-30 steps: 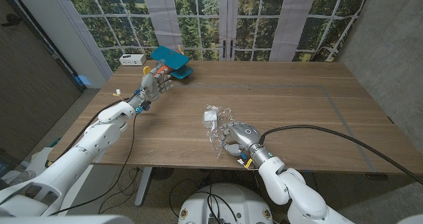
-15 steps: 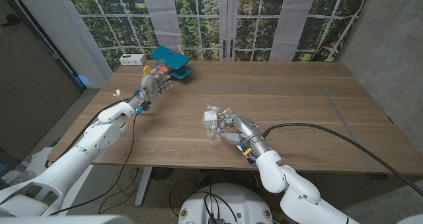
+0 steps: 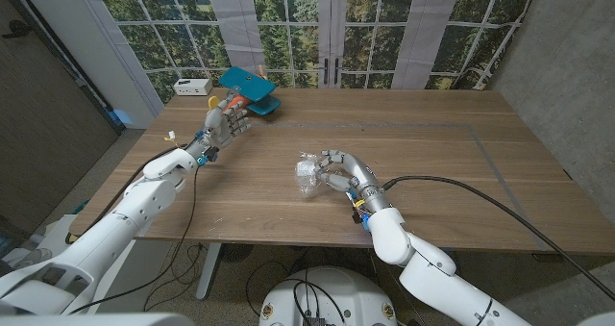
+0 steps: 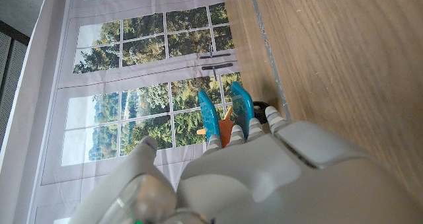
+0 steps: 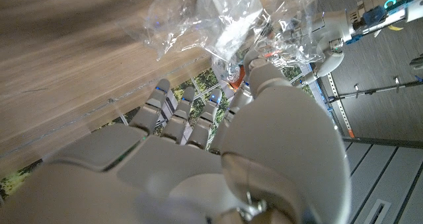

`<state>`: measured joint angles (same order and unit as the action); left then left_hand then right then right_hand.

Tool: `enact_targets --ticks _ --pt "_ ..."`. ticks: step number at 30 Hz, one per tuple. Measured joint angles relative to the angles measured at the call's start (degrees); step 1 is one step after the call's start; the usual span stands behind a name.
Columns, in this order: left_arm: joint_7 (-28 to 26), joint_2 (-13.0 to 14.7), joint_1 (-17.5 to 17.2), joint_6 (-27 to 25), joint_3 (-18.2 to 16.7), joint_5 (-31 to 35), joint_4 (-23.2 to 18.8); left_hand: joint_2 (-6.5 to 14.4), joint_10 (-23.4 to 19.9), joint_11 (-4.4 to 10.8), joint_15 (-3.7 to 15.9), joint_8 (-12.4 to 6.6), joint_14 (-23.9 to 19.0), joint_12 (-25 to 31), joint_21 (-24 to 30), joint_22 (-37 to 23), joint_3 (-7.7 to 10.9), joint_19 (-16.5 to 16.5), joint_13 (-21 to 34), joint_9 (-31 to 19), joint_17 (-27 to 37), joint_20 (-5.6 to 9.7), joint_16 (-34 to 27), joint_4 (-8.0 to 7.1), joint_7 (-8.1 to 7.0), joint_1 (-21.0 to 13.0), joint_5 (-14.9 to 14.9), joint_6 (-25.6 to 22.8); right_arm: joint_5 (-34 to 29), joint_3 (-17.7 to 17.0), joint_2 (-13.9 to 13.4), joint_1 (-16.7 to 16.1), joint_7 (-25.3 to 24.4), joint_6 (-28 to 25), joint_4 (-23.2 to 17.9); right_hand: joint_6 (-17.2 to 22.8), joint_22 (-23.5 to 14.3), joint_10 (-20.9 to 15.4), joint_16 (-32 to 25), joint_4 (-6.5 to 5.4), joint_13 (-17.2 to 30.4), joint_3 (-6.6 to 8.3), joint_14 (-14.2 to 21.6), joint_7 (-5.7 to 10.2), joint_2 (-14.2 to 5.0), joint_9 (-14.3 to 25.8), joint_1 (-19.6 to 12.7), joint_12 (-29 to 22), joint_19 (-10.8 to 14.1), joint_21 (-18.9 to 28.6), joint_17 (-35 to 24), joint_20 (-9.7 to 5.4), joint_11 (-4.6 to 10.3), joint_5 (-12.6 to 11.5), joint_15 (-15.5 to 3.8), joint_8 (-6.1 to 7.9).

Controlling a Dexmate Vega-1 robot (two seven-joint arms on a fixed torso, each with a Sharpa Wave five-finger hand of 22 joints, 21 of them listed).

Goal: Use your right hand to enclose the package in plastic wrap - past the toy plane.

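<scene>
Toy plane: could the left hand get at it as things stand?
Probably yes. The left hand is raised right beside the toy plane at the table's far left, and nothing stands between them.

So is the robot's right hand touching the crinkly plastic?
Touching. In the head view the right hand has its fingers on the plastic wrap; the right wrist view shows the wrap bunched against its fingertips.

A small white box (image 3: 193, 86) is sitting at the bench's (image 3: 432, 163) far left corner, and tall paned windows (image 3: 288, 23) are showing green trees behind it.
</scene>
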<state>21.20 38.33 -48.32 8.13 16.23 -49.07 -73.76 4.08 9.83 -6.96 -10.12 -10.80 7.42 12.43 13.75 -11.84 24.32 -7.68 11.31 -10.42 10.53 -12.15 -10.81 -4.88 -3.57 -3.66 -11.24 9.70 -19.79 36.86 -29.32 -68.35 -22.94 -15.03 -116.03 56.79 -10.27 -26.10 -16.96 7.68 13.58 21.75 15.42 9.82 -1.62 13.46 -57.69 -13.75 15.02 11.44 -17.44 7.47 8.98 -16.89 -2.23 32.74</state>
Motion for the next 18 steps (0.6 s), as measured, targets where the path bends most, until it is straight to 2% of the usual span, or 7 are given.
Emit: enact_targets --ticks 7,18 --pt "0.2 -0.2 0.2 0.3 0.0 0.0 0.5 0.0 0.0 0.00 -0.01 0.00 -0.6 0.0 0.0 0.0 0.00 0.0 0.0 0.0 0.0 0.00 -0.2 0.00 0.00 0.0 0.0 0.0 3.4 0.6 1.3 2.4 -1.2 0.5 2.0 -0.2 0.0 0.3 0.0 -0.18 0.0 -0.27 -0.3 -0.20 -0.30 0.3 -0.3 0.0 -0.6 0.0 0.0 0.01 -0.30 0.0 -0.12 0.00" --pt "0.2 -0.3 0.2 0.7 -0.1 0.0 0.9 0.0 0.0 0.00 -0.01 0.00 -0.6 0.0 0.0 0.0 0.00 0.0 0.0 0.0 0.0 0.00 -0.2 0.00 0.00 0.0 0.0 0.0 6.9 2.6 3.7 7.1 -2.9 0.0 6.3 -0.5 0.0 0.0 0.0 0.24 0.0 -0.70 -0.3 -0.51 -0.57 0.3 -0.6 0.0 -0.9 0.0 0.0 0.32 -0.61 0.4 -0.12 0.00"
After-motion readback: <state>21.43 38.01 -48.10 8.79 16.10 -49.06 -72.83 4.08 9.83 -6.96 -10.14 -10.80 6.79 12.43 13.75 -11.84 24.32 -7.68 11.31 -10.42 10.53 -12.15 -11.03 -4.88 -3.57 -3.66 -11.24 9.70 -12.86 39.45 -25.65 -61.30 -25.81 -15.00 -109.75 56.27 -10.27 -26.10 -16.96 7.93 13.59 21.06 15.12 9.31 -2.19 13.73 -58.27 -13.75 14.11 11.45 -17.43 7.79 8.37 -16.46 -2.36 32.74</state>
